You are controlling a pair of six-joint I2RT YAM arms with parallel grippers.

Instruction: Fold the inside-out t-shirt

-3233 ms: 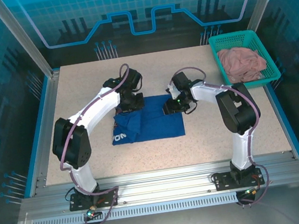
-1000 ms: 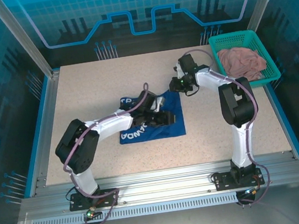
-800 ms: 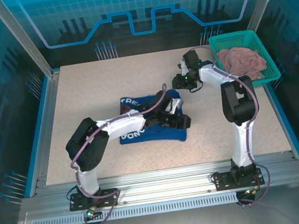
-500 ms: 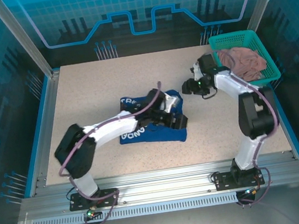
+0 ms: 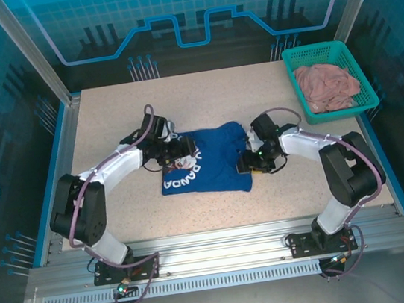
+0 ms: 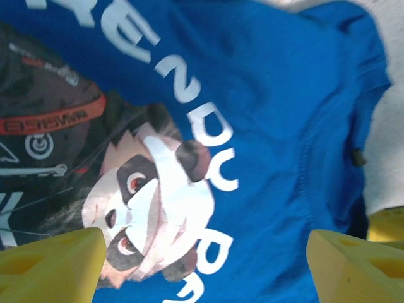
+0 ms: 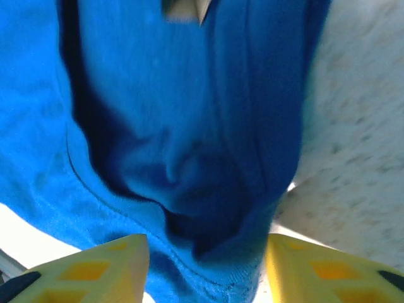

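Nearest, our right tool straddles the right hem of the inside-out t-shirt, half-spread, likely to lift a fold; whether it pinches, we cannot tell. The shirt lies mid-desk. Beyond, our left tool hangs spread wide over the print, holding nothing.

Speckled beige tabletop, blue-trimmed edges; aluminium frame rails along near side; translucent blue panel walls, gear motif.

pink cloth in teal basket
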